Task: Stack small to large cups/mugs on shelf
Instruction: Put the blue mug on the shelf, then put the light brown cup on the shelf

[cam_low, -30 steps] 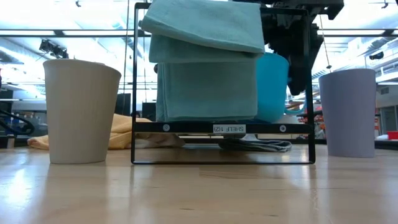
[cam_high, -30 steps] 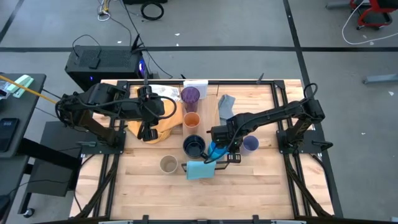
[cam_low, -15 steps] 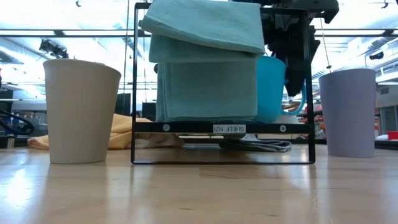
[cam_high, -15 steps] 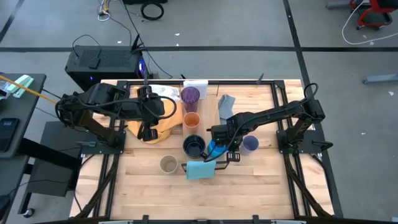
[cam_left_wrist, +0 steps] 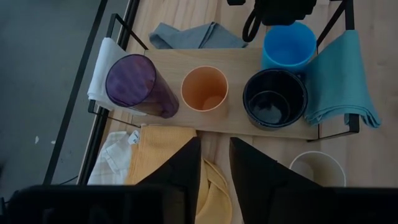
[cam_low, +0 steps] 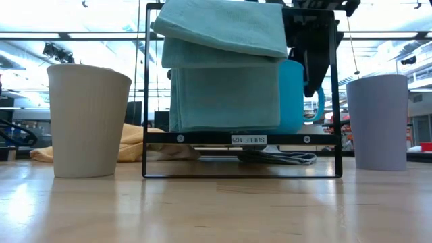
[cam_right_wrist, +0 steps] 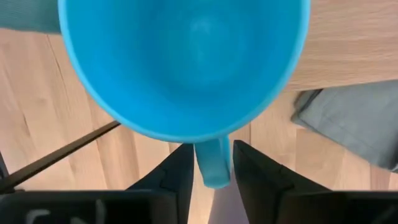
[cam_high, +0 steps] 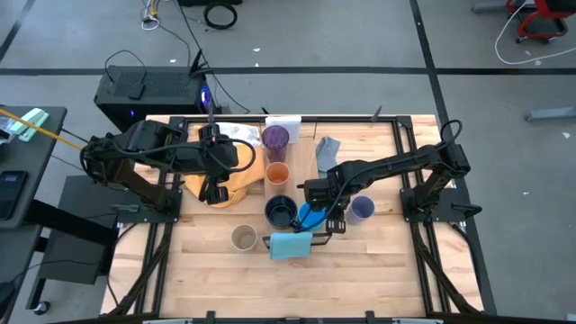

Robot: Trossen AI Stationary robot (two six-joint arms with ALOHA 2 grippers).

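The shelf (cam_high: 301,148) is a pale plank running from the far to the near side, with a white piece (cam_high: 282,121) at its far end and a light-blue cloth (cam_high: 290,245) at its near end. On it stand the dark purple tumbler (cam_high: 274,139), orange cup (cam_high: 278,173) and navy mug (cam_high: 281,212). The bright blue mug (cam_high: 310,216) is at the plank's right edge beside the navy mug, in my right gripper (cam_high: 316,207). The beige cup (cam_high: 243,238) and lavender cup (cam_high: 362,209) stand on the table. My left gripper (cam_high: 214,191) hovers slightly open and empty over the yellow cloth (cam_high: 232,184). My right gripper has the bright blue mug's handle (cam_right_wrist: 212,163) between its two fingers (cam_right_wrist: 179,169), one on each side. The fingers point down from above. The mug stays upright, mouth up. I cannot tell whether its base rests on the plank.
A grey cloth (cam_high: 327,151) lies right of the shelf at the far side. The shelf's black wire frame (cam_low: 241,139) stands at the near end under the light-blue cloth. Bare tabletop lies along the near edge.
My right gripper has barely moved the bright blue mug; the mug has stayed upright.
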